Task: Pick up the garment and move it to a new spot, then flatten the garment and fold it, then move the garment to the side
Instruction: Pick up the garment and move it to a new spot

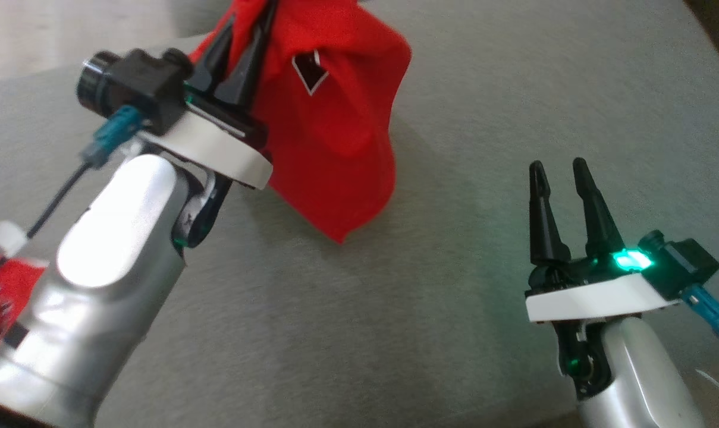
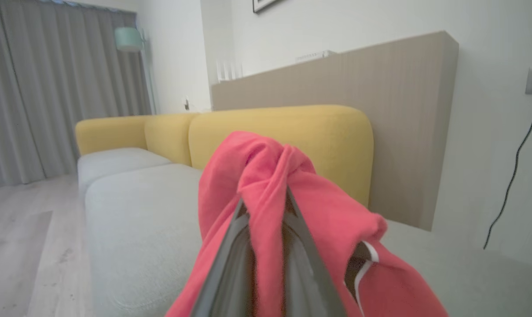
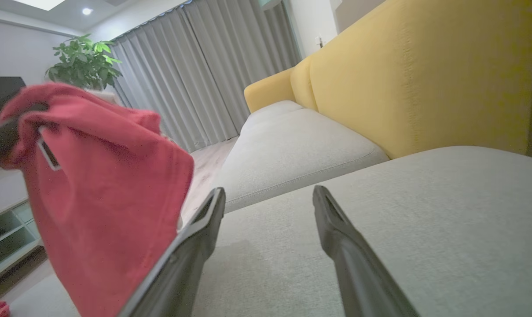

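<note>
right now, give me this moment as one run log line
step: pick and move | left gripper: shut on red garment, cloth hanging over grey seat cushion | right gripper: open, empty, apart from red garment

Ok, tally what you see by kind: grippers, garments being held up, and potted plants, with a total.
Grippers: 2 (left gripper shut on the red garment, right gripper open)
Garments held up: 1
Potted plant: 1
Total: 4
</note>
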Robot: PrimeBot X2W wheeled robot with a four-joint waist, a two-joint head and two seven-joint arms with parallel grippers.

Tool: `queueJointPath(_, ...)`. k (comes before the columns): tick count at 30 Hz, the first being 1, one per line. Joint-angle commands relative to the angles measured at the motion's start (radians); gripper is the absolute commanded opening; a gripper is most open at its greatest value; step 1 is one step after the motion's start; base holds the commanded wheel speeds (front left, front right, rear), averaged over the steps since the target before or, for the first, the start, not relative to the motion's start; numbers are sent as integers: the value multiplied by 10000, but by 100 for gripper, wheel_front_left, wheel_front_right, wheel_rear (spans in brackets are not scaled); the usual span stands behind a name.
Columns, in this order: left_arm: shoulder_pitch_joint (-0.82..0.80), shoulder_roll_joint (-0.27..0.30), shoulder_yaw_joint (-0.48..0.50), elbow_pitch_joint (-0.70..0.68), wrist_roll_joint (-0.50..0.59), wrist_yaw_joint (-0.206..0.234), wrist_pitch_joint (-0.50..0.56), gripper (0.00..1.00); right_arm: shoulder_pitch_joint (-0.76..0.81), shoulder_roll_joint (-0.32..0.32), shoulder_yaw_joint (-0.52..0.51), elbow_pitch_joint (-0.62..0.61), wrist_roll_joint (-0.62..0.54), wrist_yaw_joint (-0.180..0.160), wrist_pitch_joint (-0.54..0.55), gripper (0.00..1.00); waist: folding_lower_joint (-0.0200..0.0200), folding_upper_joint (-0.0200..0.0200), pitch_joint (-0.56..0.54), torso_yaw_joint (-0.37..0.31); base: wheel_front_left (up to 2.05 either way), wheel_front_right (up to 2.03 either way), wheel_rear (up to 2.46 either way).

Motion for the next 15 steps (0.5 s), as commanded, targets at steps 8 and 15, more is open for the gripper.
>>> queueJointPath(8,-1634,-294,328,2575,193,-97,-598,100,-481,-41,619,-634,357,-7,-109,100,-1,0,928,-1772,0,0,0)
queueJointPath(15,-2153,-276,760,3472,275,-362,-1379,100,-343,-41,368,-648,124,-7,-109,100,-1,0,723,-1020,0,0,0)
